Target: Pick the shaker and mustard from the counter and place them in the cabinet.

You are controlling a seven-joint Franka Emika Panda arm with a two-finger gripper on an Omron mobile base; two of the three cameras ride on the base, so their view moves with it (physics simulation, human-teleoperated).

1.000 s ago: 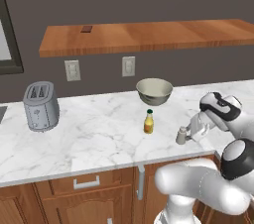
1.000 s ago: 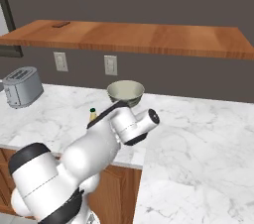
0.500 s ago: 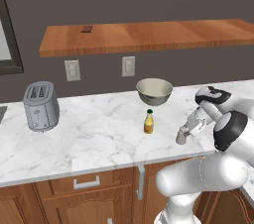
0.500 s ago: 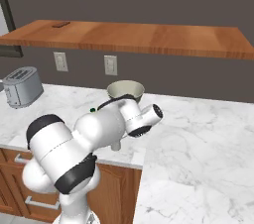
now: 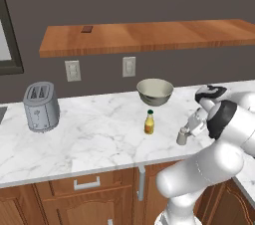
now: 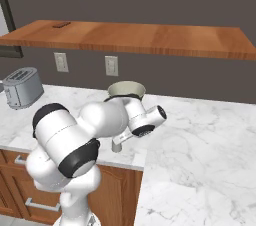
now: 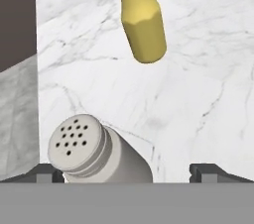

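The counter fills the middle of the left base view, bare marble lying open left of the mustard. The cabinet runs across the upper frame. The arm bends in from the lower right, its wrist tipped down at the counter's front edge. The gripper is spread wide, one fingertip on each side of the shaker at the hand view's bottom, not clamped. The shaker stands just right of the mustard, near the front edge.
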